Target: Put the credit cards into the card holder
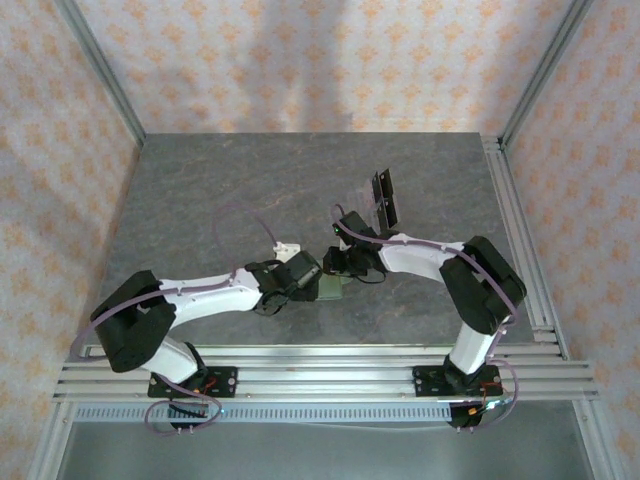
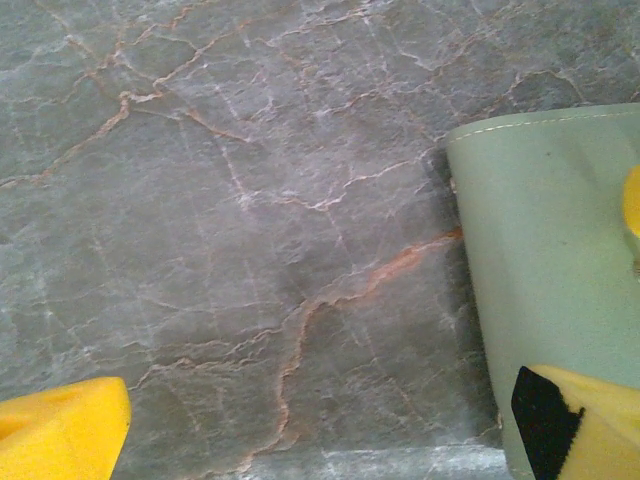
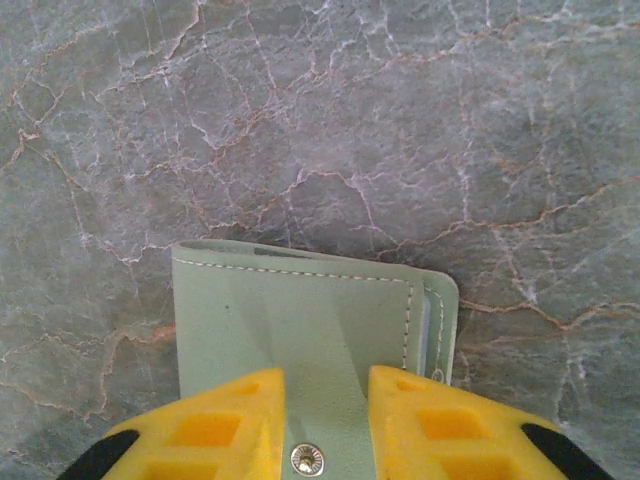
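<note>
Yellow fingertips of the right pincer (image 3: 327,420), bottom centre of its wrist view, are parted over the card holder (image 3: 300,310), which lies folded on the tabletop (image 1: 220,180). Left pincer (image 2: 320,430) stands released, one finger over the holder's edge at lower right. Credit cards (image 1: 383,200) lie upper centre of the top view, well apart. Recommendation: lift the tab slowly while the left pins the body flat
</note>
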You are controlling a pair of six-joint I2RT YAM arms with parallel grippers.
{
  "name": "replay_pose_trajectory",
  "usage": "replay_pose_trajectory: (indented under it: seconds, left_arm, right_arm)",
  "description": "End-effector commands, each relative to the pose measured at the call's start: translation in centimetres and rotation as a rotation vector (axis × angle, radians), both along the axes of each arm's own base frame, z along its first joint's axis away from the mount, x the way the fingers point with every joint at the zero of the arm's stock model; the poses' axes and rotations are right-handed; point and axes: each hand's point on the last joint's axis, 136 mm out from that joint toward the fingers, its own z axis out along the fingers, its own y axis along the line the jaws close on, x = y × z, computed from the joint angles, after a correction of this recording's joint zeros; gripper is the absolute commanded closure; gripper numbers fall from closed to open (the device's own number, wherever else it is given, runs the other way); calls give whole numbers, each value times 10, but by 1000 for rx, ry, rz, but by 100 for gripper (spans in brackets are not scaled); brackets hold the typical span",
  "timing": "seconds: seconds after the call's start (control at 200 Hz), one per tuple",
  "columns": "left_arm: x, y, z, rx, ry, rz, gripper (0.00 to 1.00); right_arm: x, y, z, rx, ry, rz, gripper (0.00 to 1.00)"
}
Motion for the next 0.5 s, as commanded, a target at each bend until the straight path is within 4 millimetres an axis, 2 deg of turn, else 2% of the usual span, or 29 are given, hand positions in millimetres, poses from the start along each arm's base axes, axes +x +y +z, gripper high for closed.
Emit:
replay_pose_trajectory:
  seconds: [0.0, 0.3, 0.495]
  left_arm:
    - [8, -11, 9, -13, -33, -18, 0]
    - [11, -19, 11, -46, -50, -34, 0]
    - [8, -26, 3, -86, -44, -50, 0]
  right_arm:
    - [2, -2, -5, 3, -3, -8, 71]
    - [1, -4, -7, 6, 1, -12, 72]
    - [-1, -5, -9, 3, 5, -13, 72]
